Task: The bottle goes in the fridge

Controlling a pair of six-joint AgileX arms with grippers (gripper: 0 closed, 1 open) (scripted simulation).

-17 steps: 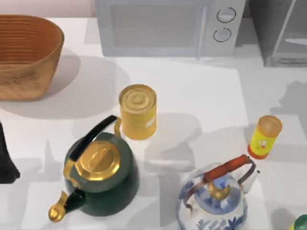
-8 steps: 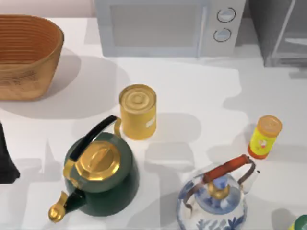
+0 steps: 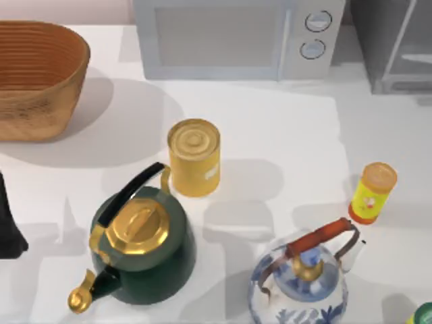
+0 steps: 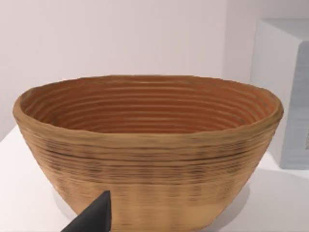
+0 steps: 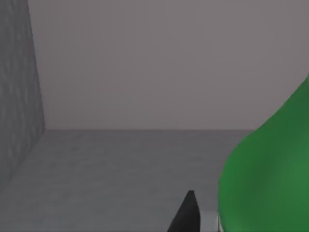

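A green bottle (image 5: 265,174) bulks close up in the right wrist view, and my right gripper (image 5: 207,220) is shut on it. One dark fingertip (image 5: 186,215) shows just beside it. Behind the bottle are the grey side wall (image 5: 19,96), floor and back of the fridge. In the top view the fridge (image 3: 398,47) is the dark grey cabinet with a pale panel at the far right corner of the table. My left arm (image 3: 8,226) stays parked at the table's left edge, facing the basket.
A woven basket (image 3: 37,81) sits far left and a light grey microwave (image 3: 236,37) stands at the back. A yellow can (image 3: 194,156), green kettle (image 3: 142,243), blue-white kettle (image 3: 304,283), small yellow orange-capped container (image 3: 372,192) and a green item (image 3: 423,314) crowd the front.
The arm's shadow on the right side of the table slid toward the fridge and has left the tabletop. The objects on the table have not moved.
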